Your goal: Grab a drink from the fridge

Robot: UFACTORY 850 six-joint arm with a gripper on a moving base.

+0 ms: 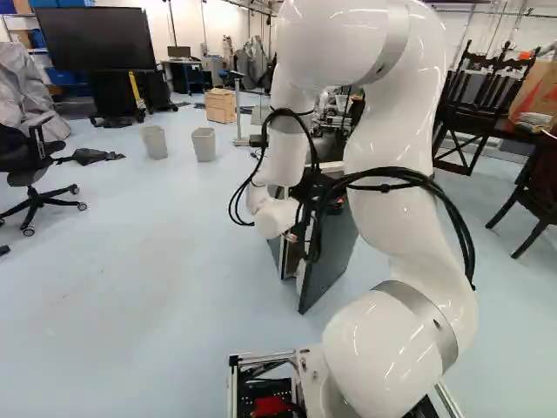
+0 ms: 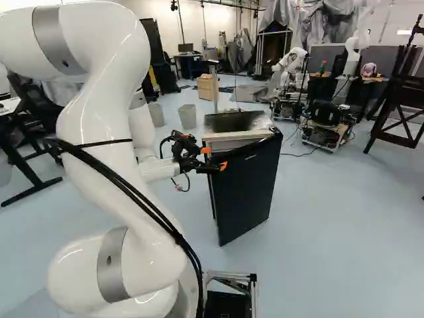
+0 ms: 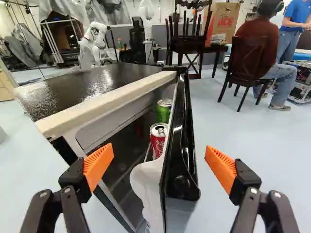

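Observation:
The gripper [image 2: 214, 158] is at the top near edge of the fridge door [image 2: 246, 192] in the right base view. In the wrist view the gripper [image 3: 159, 162] is open, its orange pads wide apart on either side of the door's edge, gripping nothing. The small fridge [image 3: 92, 90] has a black top, and its door stands partly open. Inside the door, a red can [image 3: 158, 138] sits nearer the gripper and a green can [image 3: 164, 110] farther along. The fridge's lower interior is dark and partly hidden.
Two bins [image 1: 204, 144] and a wooden cabinet [image 1: 221, 106] stand beyond the fridge. Another robot [image 2: 291, 69] is behind it. Dark chairs [image 3: 245, 65], one with a seated person, are past the door's outer side. An office chair [image 1: 35, 165] stands far left in the left base view.

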